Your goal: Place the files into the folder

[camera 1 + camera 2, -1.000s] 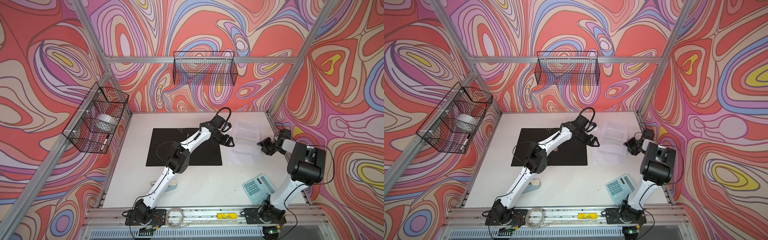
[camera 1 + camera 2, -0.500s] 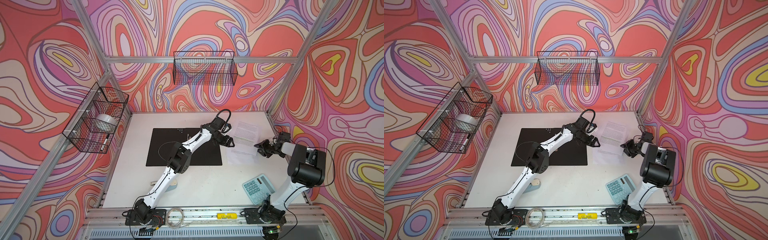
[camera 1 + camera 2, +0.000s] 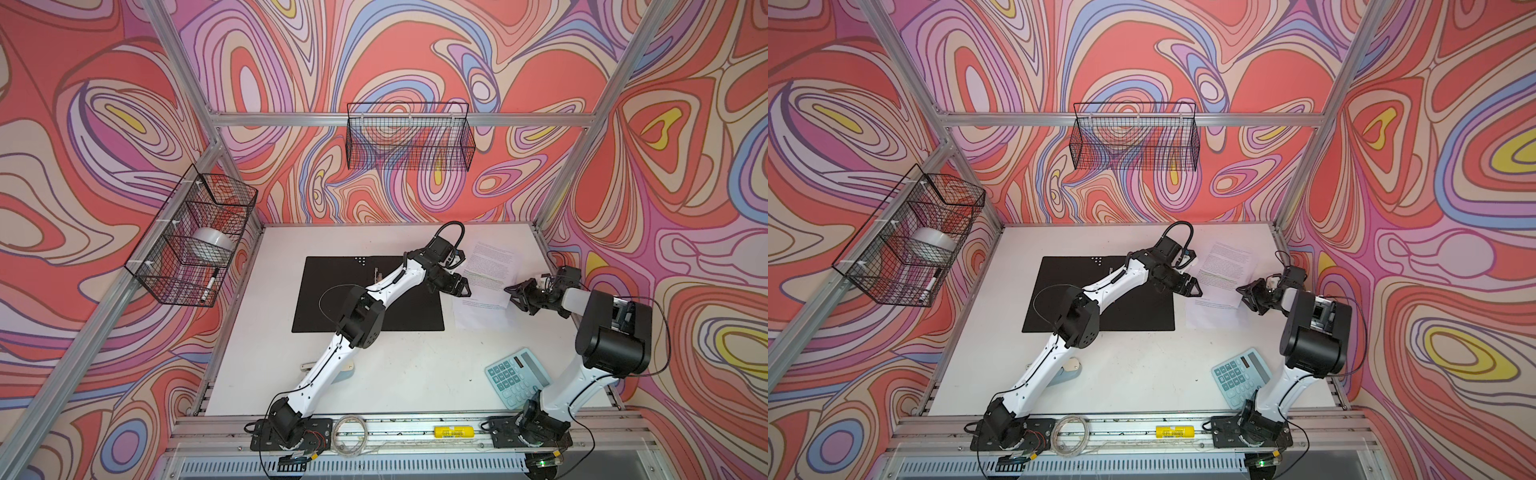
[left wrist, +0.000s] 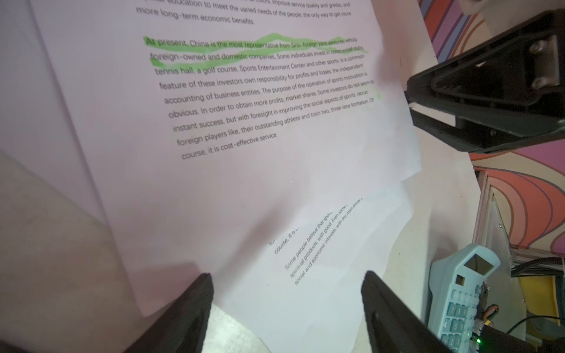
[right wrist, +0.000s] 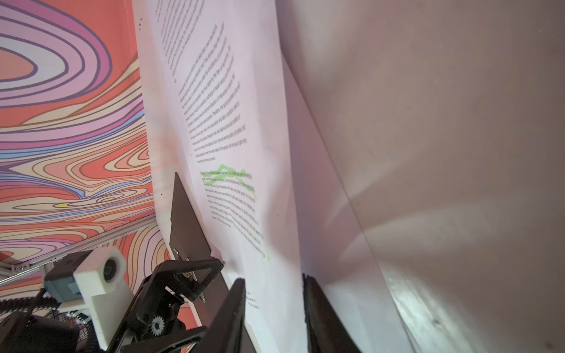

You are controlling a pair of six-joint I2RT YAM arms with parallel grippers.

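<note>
The folder [image 3: 365, 295] lies open and flat at the table's centre, black inside up, and shows likewise in both top views [image 3: 1100, 299]. The files [image 3: 486, 282], white printed sheets with a green-highlighted line [image 4: 253, 49], lie just right of it. My left gripper [image 3: 457, 286] is open over the sheets' left edge, its fingers [image 4: 195, 305] straddling paper without gripping. My right gripper [image 3: 517, 293] is at the sheets' right edge, which passes between its fingers [image 5: 235, 305] with a narrow gap left. The folder's metal clip [image 5: 183, 269] shows behind.
A blue calculator [image 3: 517, 376] lies at the front right beside the right arm's base. Wire baskets hang on the back wall [image 3: 409, 137] and the left wall [image 3: 195, 232], the latter holding a white bowl. A small grey object [image 3: 345, 370] sits under the left arm.
My right gripper has moved left onto the sheets' right edge and its jaws have narrowed around it. The left gripper has barely moved.
</note>
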